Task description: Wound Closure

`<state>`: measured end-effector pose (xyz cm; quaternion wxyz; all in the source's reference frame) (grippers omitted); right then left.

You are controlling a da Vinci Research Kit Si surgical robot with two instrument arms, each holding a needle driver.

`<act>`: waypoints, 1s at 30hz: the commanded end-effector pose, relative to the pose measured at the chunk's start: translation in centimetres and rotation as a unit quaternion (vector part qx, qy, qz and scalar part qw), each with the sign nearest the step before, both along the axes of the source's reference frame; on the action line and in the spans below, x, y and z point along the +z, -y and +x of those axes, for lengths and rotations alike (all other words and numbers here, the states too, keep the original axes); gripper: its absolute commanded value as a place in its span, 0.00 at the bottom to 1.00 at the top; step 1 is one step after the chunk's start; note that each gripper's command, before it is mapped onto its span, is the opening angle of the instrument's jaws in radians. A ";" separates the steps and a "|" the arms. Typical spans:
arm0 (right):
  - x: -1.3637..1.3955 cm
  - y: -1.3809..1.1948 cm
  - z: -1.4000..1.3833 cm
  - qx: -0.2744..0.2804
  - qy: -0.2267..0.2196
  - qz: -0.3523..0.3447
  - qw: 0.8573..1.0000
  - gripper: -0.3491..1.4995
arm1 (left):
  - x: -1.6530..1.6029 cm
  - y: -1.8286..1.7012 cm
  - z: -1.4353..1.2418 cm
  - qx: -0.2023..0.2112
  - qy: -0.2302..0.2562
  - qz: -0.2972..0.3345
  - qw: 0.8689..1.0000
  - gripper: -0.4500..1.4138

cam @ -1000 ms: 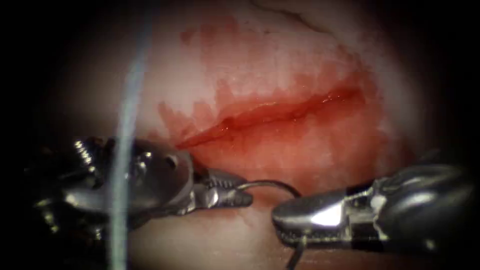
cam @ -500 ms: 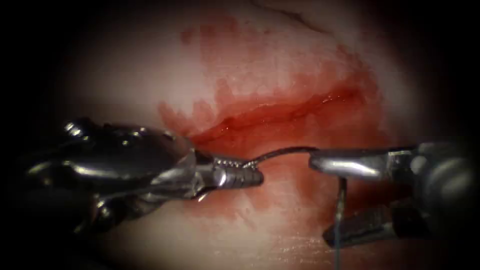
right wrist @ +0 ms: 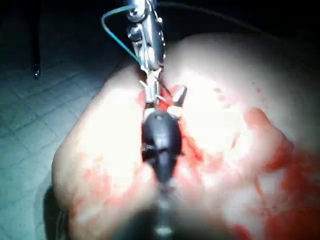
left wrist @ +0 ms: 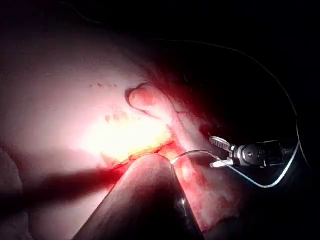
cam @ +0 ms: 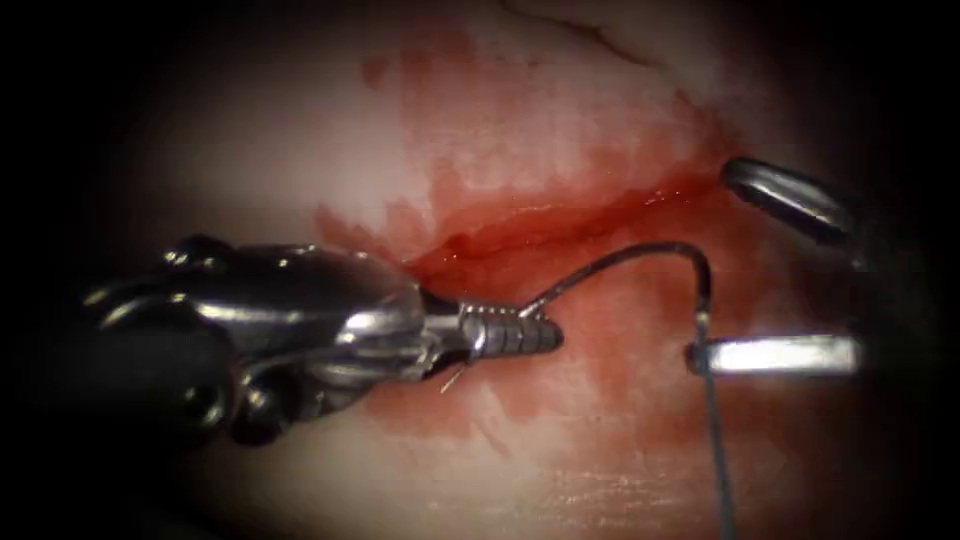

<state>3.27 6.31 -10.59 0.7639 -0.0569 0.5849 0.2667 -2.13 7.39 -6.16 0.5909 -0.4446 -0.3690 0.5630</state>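
Endoscope: left tool (cam: pixel 515 332) is clamped on the needle (cam: pixel 640 258) near its tip end, just below the cut (cam: pixel 560 222), needle clear of the tissue (cam: pixel 560 110). Right tool (cam: pixel 765 270) gapes wide, holding nothing; thread (cam: pixel 715 440) hangs from the needle's tail. Left wrist: right tool (left wrist: pixel 220 152) spread beside the needle (left wrist: pixel 192 153). Right wrist: left tool (right wrist: pixel 150 87) over the tissue (right wrist: pixel 220 110).

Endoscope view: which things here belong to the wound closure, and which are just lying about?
In use:
- left tool, jaws shut on the needle near its point end
- right tool, jaws open, holding nothing
- needle, out of the tissue, below the cut
- thread, hanging from the needle's tail

Lying about:
- red fluid on the tissue
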 end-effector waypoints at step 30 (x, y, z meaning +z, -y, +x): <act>0.27 0.15 0.19 0.152 0.013 0.067 0.986 0.51 | -0.04 -0.06 -0.26 -0.083 0.070 -0.107 0.988 0.05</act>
